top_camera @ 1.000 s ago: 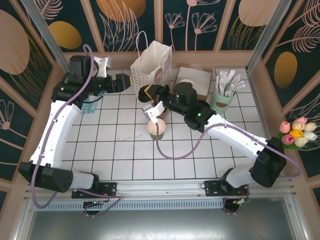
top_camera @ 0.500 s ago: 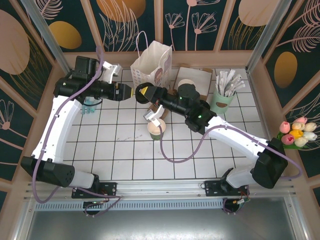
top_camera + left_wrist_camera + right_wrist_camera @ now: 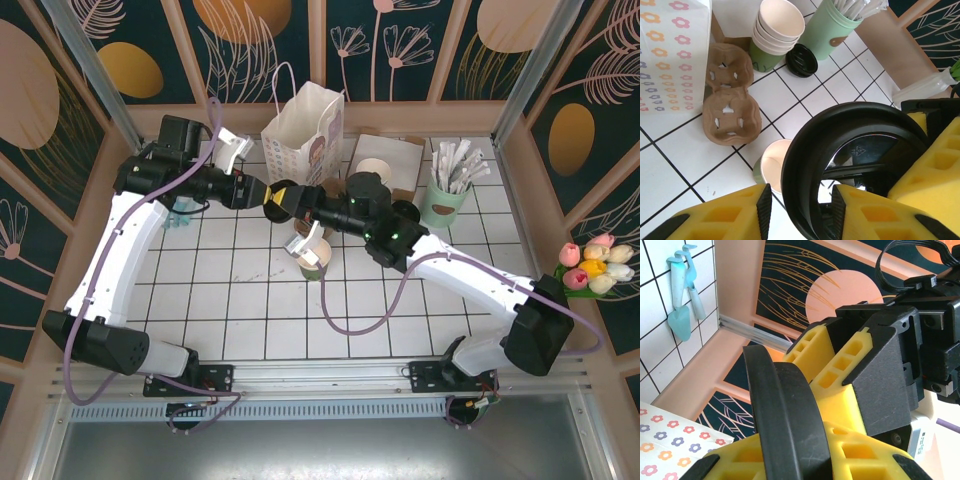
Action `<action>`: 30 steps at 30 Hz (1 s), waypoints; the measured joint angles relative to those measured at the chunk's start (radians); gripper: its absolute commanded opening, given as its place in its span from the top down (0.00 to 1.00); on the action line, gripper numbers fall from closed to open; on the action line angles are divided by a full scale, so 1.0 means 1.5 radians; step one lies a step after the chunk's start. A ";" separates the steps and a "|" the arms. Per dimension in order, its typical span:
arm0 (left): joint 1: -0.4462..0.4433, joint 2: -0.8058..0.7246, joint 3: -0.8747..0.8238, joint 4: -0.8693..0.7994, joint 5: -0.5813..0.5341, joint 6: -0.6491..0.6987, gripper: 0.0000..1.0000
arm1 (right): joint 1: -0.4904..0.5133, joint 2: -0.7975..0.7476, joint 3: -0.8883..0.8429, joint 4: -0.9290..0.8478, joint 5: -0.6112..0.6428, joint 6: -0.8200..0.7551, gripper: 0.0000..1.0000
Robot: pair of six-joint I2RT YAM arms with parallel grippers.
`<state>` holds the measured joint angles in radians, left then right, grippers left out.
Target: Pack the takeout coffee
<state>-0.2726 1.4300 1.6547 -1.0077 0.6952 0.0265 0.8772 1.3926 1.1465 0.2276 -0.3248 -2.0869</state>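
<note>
The cup (image 3: 315,258) stands upright on the tiled table, near the middle and in front of the white paper bag (image 3: 303,125). Its mouth is open and its cream inside shows; no lid is on it.

The lid (image 3: 283,196) is held in the air, behind the cup and slightly to its left in the overhead view. In the left wrist view the open cup shows directly beneath the lid's rim.

Right gripper (image 3: 290,196): pinching the lid by its rim, the yellow pads pressed on both faces.

Left gripper (image 3: 800,200): spread, one finger on each side of the lid's rim. A gap shows between one pad and the rim, so it appears not yet clamped.

The two grippers meet tip to tip along a left-to-right line, with the lid between them. The lid is tilted, not level.

Judgement: a handover of the lid is in progress. The governing relation is lid over cup: the cup lies below the lid and toward the arm bases. The lid must be levelled and lowered onto the cup's mouth before the cup goes into the bag. Both grippers are about equally near the cup.
</note>
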 measured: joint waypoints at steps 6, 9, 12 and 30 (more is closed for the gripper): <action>-0.002 0.000 -0.011 0.001 0.000 0.007 0.63 | 0.000 0.009 0.022 -0.028 -0.010 -0.001 1.00; -0.004 0.000 -0.025 0.000 0.000 0.010 0.69 | 0.000 0.013 0.028 -0.053 -0.012 -0.002 1.00; -0.006 -0.001 -0.031 0.000 0.003 0.017 0.75 | 0.001 0.016 0.035 -0.068 -0.018 -0.002 1.00; -0.007 -0.023 -0.056 0.018 -0.029 0.009 1.00 | 0.004 0.034 0.050 -0.083 -0.028 -0.002 0.89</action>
<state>-0.2829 1.3949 1.5711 -0.9806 0.6514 0.0399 0.8825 1.4437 1.2221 0.1036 -0.3668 -2.0895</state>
